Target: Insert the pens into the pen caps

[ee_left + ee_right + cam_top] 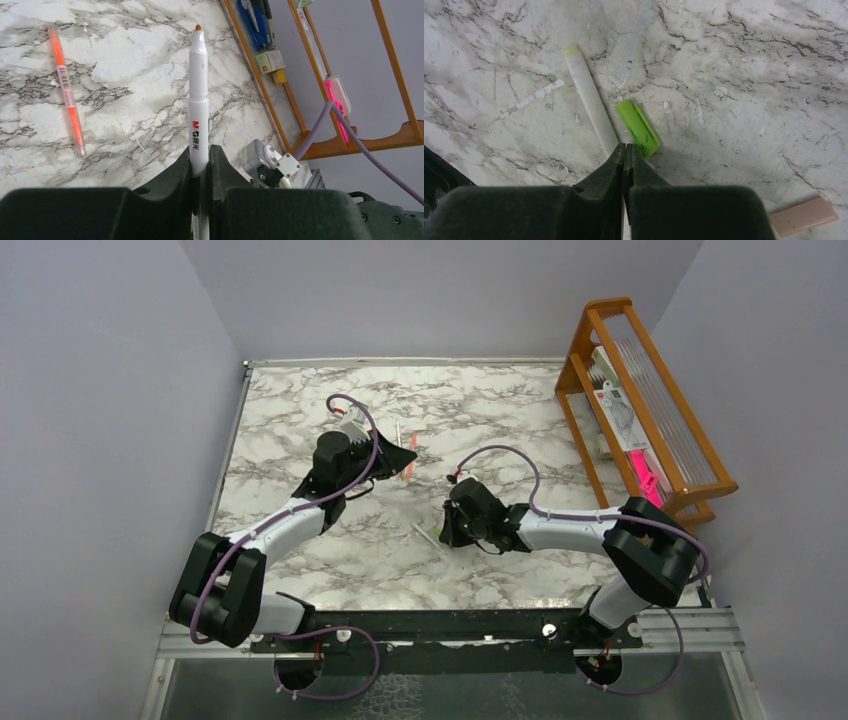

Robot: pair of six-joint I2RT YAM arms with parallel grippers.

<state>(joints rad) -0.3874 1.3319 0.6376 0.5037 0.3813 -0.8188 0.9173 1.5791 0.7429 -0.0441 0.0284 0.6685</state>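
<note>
a: two pens in play, so which step is this?
b: pairing, i'd say. the left gripper pinches a white pen, orange tip pointing away, arm reached over mid-table.
a: and the right gripper?
b: low over the marble table, jaws pressed together on nothing. the green cap lies just beside them, near a second pen. next it must open and straddle that cap.

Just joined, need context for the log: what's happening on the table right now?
Left arm's fingers grip an uncapped white pen, orange tip pointing away. Right arm's fingers are shut over the end of a second white pen, beside a green cap; neither pen capped yet. An orange pen and a tan cap lie loose.
</note>
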